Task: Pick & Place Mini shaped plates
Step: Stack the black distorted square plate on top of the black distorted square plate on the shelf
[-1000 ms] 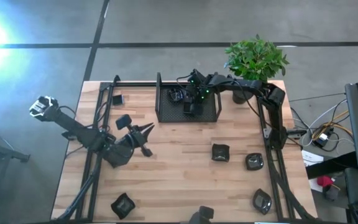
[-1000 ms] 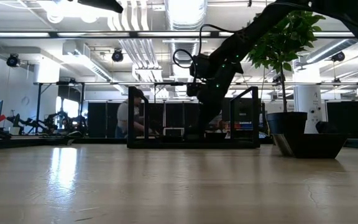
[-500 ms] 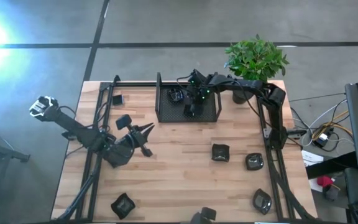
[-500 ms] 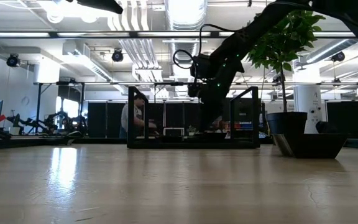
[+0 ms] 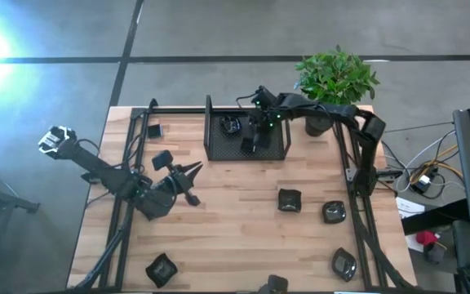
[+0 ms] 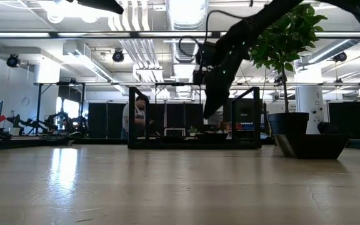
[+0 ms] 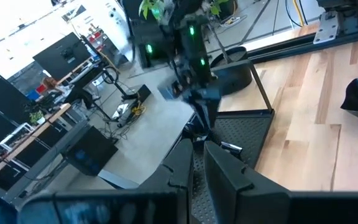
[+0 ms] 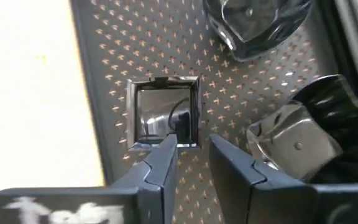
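The right gripper (image 8: 188,158) hangs over the black perforated mesh tray (image 8: 104,93), its two dark fingers (image 8: 160,165) parted by a narrow gap and holding nothing; the small glossy black square plate (image 8: 163,112) lies flat on the mesh just beyond the fingertips, one edge tucked under the nearer finger in the wrist picture, though whether they touch I cannot tell. To me that plate looks freshly set down. Two more shiny black rounded dishes (image 8: 297,146) sit in the tray beside it, toward the upper right and right of that frame. Seen from overhead, the right gripper (image 5: 255,135) is above the tray at top centre of the table. Plenty remains: a loose dish (image 5: 290,200) at centre right, others (image 5: 334,211) toward the lower right, one (image 5: 162,269) at lower left. The left gripper (image 5: 192,181) waits at middle left, fingers nearly together and empty.
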Controlling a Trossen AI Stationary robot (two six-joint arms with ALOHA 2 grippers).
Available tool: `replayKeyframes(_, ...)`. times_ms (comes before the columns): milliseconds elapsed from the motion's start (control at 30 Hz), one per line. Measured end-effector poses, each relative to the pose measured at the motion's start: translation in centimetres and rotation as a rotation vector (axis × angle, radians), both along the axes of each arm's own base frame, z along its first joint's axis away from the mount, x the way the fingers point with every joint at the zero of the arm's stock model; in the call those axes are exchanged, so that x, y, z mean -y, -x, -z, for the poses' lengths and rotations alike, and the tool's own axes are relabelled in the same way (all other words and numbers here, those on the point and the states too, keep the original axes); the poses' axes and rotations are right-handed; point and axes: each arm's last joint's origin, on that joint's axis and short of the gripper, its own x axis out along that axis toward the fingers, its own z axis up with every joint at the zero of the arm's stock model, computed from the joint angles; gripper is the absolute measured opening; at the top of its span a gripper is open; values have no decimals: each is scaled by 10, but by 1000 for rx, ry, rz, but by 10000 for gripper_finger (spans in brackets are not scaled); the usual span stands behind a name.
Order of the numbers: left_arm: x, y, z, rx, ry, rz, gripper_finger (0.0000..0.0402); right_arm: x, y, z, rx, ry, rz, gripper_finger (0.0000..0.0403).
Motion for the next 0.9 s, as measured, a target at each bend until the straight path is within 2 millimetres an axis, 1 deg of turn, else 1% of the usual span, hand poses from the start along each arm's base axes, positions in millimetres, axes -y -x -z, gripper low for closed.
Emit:
replayKeyframes(100, 0, 1, 3, -24, 27, 37, 37, -9, 3, -21, 50, 31, -16, 68)
replayKeyframes(200, 2, 1, 7, -71, 70, 114, 37, -24, 3, -41, 95, 70, -70, 54)
replayKeyframes(400, 6, 4, 12, -191, 202, 286, 37, -68, 4, -73, 178, 137, -214, 31)
replayKeyframes(533, 6, 10, 20, -305, 300, 344, 37, -101, 6, -91, 232, 179, -330, 21)
replayKeyframes(733, 8, 18, 29, -436, 435, 400, 37, -138, 8, -109, 295, 203, -445, 11)
replayKeyframes(900, 14, 21, 36, -523, 543, 492, 37, -158, 6, -110, 305, 196, -504, 11)
